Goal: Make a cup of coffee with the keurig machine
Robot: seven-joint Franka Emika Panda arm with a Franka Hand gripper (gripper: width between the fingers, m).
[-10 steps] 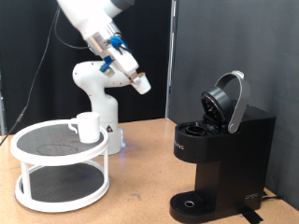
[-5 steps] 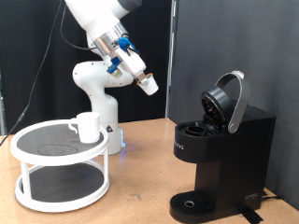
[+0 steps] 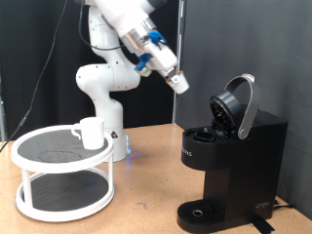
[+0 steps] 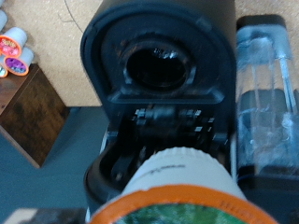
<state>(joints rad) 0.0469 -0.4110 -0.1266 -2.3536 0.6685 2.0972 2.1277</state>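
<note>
The keurig machine (image 3: 230,166) stands at the exterior view's right with its hinged lid (image 3: 238,105) raised and the pod chamber open. My gripper (image 3: 178,84) is in the air above and to the left of the machine, shut on a small white coffee pod (image 3: 180,85). In the wrist view the pod (image 4: 177,191), white with an orange rim, sits close in front of the machine's open lid (image 4: 159,65) and chamber. The white cup (image 3: 92,132) stands on the top tier of a white round rack (image 3: 60,180) at the left, far from the gripper.
The robot's white base (image 3: 101,93) stands behind the rack. The machine's clear water tank (image 4: 269,93) is beside the lid. Several spare pods (image 4: 14,51) lie beside a brown wooden box (image 4: 33,117). A black curtain hangs behind the wooden table (image 3: 146,190).
The gripper with the pod has moved to the exterior view's right and slightly up, closer to the open machine. The cup, rack and machine have not moved.
</note>
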